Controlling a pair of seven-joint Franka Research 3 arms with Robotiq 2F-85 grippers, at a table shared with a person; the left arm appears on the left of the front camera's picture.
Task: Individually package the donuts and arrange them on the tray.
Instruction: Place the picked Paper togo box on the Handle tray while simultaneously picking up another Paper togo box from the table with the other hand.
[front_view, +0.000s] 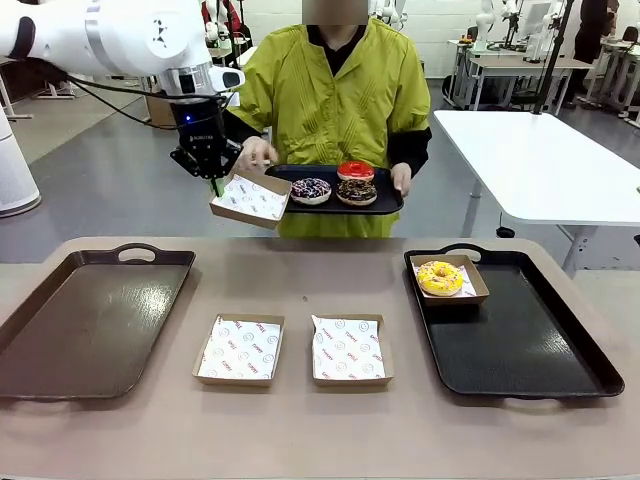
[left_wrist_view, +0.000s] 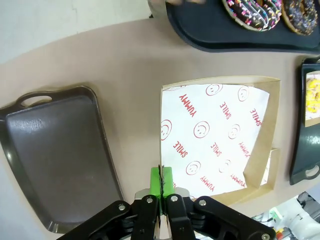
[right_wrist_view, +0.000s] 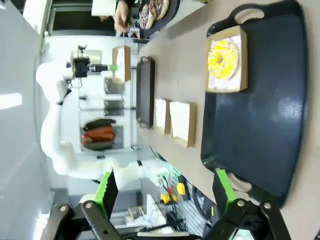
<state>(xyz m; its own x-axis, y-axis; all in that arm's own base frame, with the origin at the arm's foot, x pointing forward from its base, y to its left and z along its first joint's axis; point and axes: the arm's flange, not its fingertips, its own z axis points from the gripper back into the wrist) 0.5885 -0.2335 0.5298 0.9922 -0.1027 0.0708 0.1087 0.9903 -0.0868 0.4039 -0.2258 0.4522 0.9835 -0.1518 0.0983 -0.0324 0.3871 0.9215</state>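
We note left jaws clamped on a paper-lined cardboard box (front_view: 250, 198), the person's donut tray (front_view: 325, 209) just beyond. Right jaws wide, yellow-iced donut (right_wrist_view: 223, 59) ahead.

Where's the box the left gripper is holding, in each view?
Front: box upper left, raised, left gripper shut on its edge.
Left wrist: box centre right, past the fingers.
Right wrist: box top left, small.
Shared landmark: yellow donut.
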